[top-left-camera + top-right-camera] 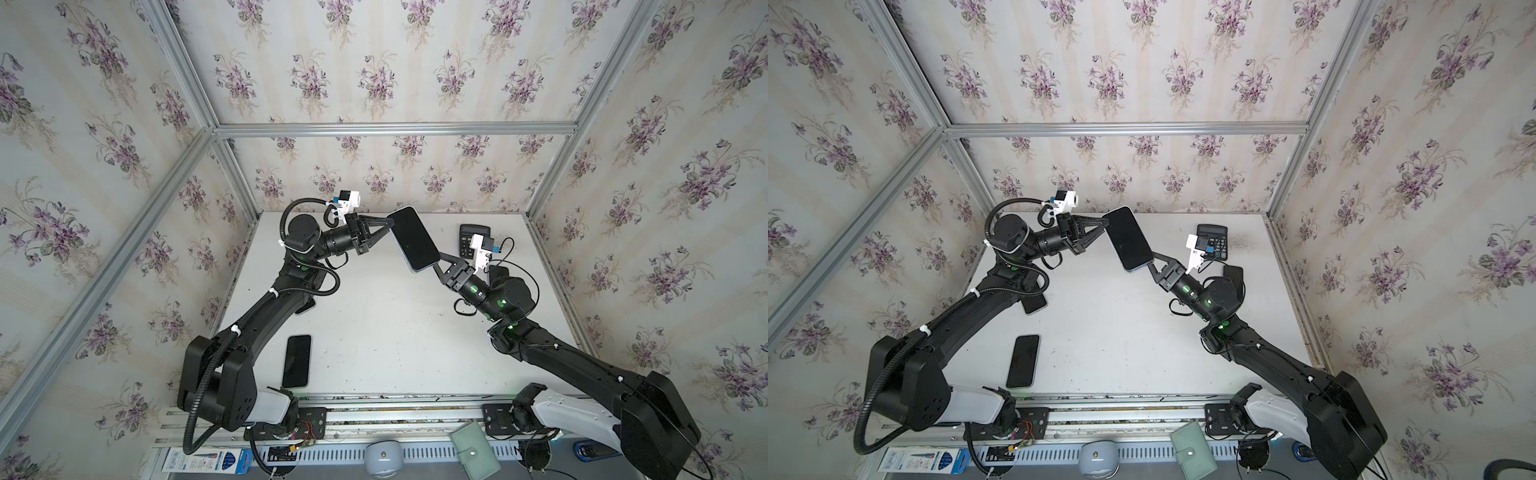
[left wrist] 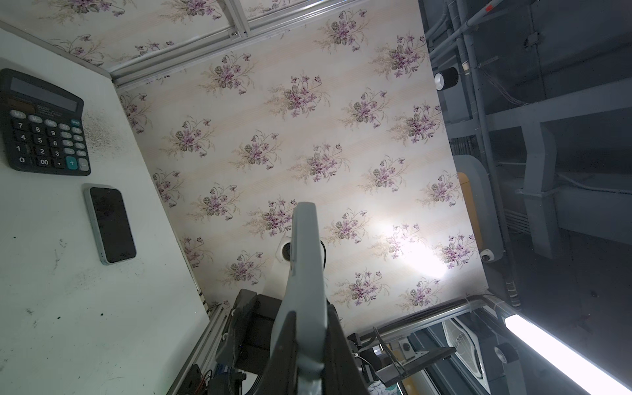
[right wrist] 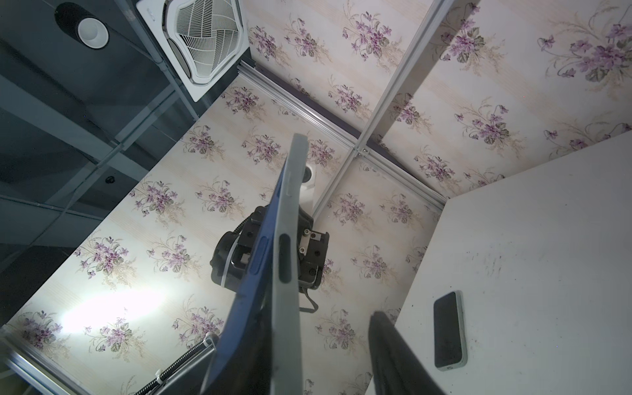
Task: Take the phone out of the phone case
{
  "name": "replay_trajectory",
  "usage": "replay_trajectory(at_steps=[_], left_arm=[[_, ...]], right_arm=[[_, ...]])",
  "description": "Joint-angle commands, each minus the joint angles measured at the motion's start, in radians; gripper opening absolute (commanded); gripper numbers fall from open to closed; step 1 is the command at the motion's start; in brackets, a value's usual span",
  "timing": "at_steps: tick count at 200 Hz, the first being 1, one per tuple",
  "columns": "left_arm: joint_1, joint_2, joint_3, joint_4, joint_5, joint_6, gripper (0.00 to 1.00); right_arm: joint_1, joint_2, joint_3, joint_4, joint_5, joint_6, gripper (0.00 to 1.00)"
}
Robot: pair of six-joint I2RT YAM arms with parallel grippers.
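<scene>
The phone [image 1: 413,239] [image 1: 1127,239], dark screen up, hangs in the air between both arms in its grey phone case [image 2: 304,256] [image 3: 287,301]. My left gripper [image 1: 388,222] [image 1: 1104,222] [image 2: 309,314] is shut on the case's far end. My right gripper [image 1: 438,264] [image 1: 1152,259] [image 3: 325,325] is at the near end. One of its fingers [image 3: 393,349] stands clear of the case with a gap; the other is hidden by the phone. In the right wrist view the phone's blue edge [image 3: 253,273] has parted from the case's edge.
A black calculator [image 1: 473,239] [image 2: 44,123] lies at the back right, with another phone [image 2: 111,224] [image 1: 1233,276] beside it. A second spare phone [image 1: 296,360] [image 3: 449,330] lies front left, and one more [image 1: 306,305] under the left arm. A green wallet [image 1: 473,455] rests on the front rail.
</scene>
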Motion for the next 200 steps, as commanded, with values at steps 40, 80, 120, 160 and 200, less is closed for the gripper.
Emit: replay_trajectory(at_steps=[40,80,120,160,200], left_arm=[[-0.018,0.070,-0.061,0.176,-0.012,-0.027,0.00],[-0.036,0.144,-0.157,0.258,-0.027,-0.004,0.11],[-0.061,0.210,-0.237,0.288,-0.052,0.028,0.68],[-0.066,0.250,-0.241,0.171,-0.090,0.119,0.87],[-0.070,0.212,-0.156,-0.319,-0.205,0.432,0.93]], right_arm=[[0.006,-0.046,-0.058,-0.042,-0.010,0.041,0.16],[0.006,-0.082,-0.098,-0.174,0.003,0.052,0.00],[0.005,-0.129,-0.146,-0.289,0.057,0.056,0.00],[0.006,-0.144,-0.170,-0.413,0.090,0.052,0.00],[0.005,-0.144,-0.224,-0.466,0.135,0.079,0.00]])
